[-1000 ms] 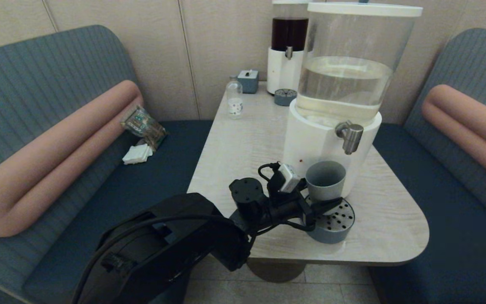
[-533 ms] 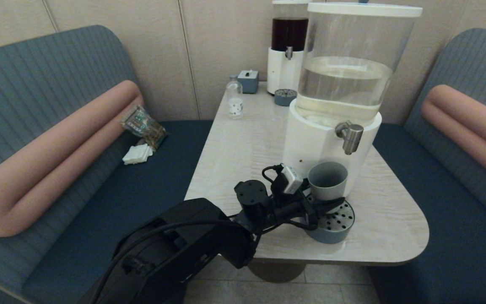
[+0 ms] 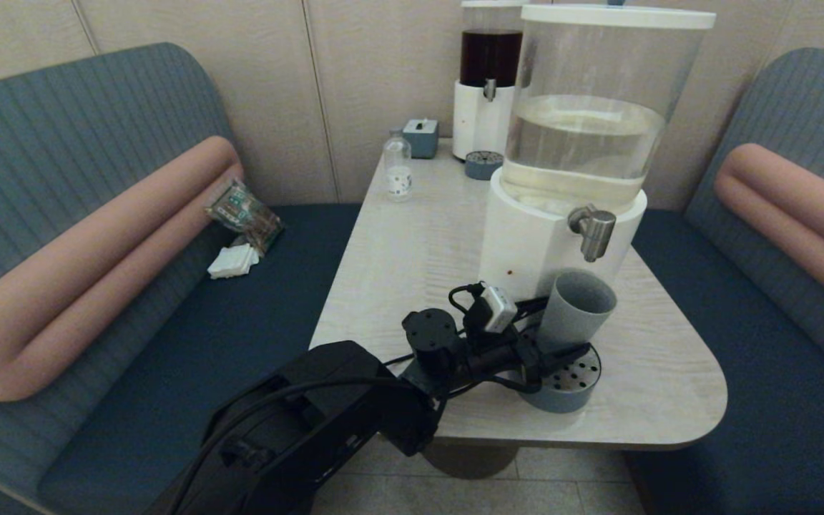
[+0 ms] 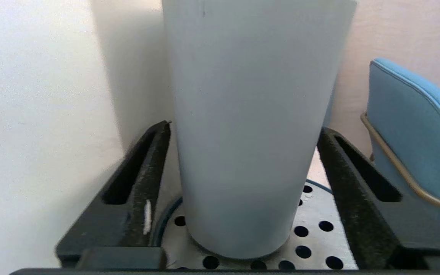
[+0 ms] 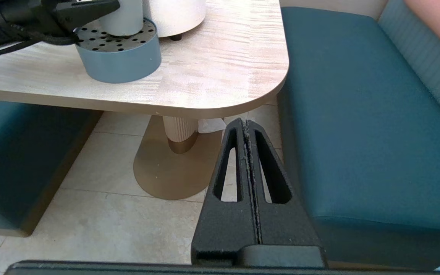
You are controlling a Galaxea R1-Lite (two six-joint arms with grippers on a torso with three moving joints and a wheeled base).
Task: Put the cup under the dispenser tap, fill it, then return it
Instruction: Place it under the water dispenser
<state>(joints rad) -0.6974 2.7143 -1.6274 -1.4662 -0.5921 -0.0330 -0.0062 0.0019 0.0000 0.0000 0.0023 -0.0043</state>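
1. The pale wood-look worktop (image 3: 412, 243) with round corners stood between two blue-green padded benches.
2. The big dispenser (image 3: 569, 179), with its white base and clear tank of clear liquid, stood on the worktop near the front.
3. A smaller dispenser with dark red liquid (image 3: 487, 79) stood behind it, by the wall.
4. The black left arm reached in from below, and the left hand (image 4: 243, 164) was low over the tray.
5. The low round grey tray with a holey metal top (image 3: 562, 379) sat on the worktop, right in front of the big dispenser.
6. The plain grey-blue cup with no handle (image 3: 575, 311) stood on the tray and leaned to the right.
7. Its open top sat just below the chunky steel tap (image 3: 593, 230).
8. The left hand's two black fingers (image 4: 139, 179) were spread wide on each side of the cup's bottom, with small gaps showing, so the hand was open and did not squeeze the cup.
9. The right hand (image 5: 247, 126) hung low beside the worktop, over the floor tiles, with its fingers pressed tight together and nothing between them.
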